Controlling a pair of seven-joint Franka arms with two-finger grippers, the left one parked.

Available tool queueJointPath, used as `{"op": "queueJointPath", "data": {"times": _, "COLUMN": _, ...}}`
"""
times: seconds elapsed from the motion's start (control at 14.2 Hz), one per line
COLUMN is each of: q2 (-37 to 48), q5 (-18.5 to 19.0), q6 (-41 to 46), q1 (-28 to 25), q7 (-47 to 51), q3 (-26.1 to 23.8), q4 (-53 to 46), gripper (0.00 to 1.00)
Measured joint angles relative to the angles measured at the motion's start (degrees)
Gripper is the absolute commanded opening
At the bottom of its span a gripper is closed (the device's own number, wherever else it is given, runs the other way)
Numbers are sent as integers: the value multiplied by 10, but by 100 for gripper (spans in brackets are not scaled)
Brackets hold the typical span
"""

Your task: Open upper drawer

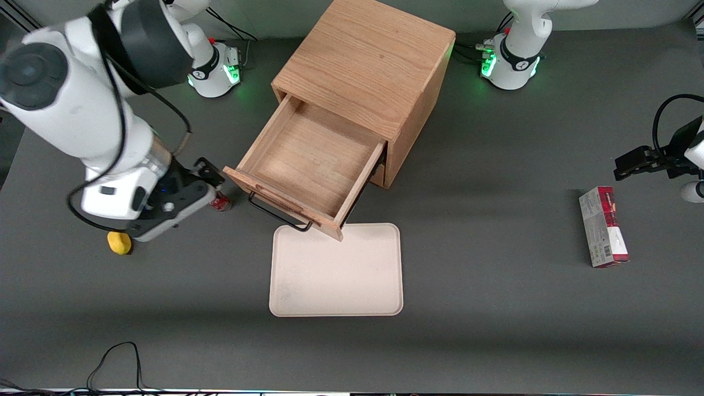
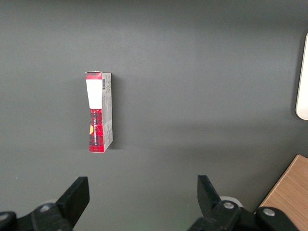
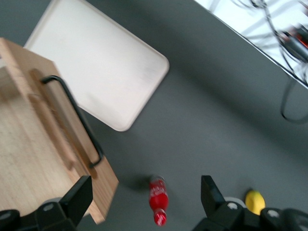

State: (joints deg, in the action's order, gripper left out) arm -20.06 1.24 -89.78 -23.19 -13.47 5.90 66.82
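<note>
The upper drawer (image 1: 308, 165) of the wooden cabinet (image 1: 366, 66) is already pulled well out, its empty inside showing and its black handle (image 1: 278, 213) facing the front edge of the worktop (image 1: 495, 330), just above the rim of the pale tray (image 1: 335, 300). The tool (image 3: 144, 199) has its fingers spread with nothing between them; it hangs free of the handle, off toward the working arm's end of the worktop, high over a small red bottle (image 1: 221, 203) that lies there, with a yellow lump (image 1: 119, 242) a little nearer the front edge. Judging by this, the pull looks as good as done, so the risks lie mostly in clearing away. A low or careless sweep of the arm could clip the bottle and send it rolling, or nudge the yellow lump. A swing back toward the cabinet could catch the drawer's jutting corner and push it partly shut or skew the cabinet. The drawer also stands far out, so a further tug might drag it off its runners or tip the front down onto the tray. A red carton (image 1: 603, 226) lies well apart, toward the parked arm's end.
</note>
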Motion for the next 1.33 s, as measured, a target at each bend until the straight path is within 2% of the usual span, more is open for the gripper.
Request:
{"op": "queueJointPath", "data": {"times": 0.35, "q2": 51, "q5": 0, "q6": 9, "q1": 4, "q7": 36, "q3": 80, "q4": 48, "gripper": 100}}
{"op": "queueJointPath", "data": {"times": 0.56, "q2": 80, "q5": 0, "q6": 8, "q1": 12, "q7": 85, "q3": 94, "q4": 78, "gripper": 100}}
{"op": "queueJointPath", "data": {"times": 0.7, "q2": 101, "q5": -4, "q6": -6, "q1": 43, "q7": 95, "q3": 88, "q4": 105, "gripper": 100}}
{"op": "queueJointPath", "data": {"times": 1.05, "q2": 159, "q5": -12, "q6": -45, "q1": 157, "q7": 95, "q3": 26, "q4": 196, "gripper": 100}}
{"op": "queueJointPath", "data": {"times": 1.33, "q2": 170, "q5": -14, "q6": -70, "q1": 184, "q7": 95, "q3": 9, "q4": 228, "gripper": 100}}
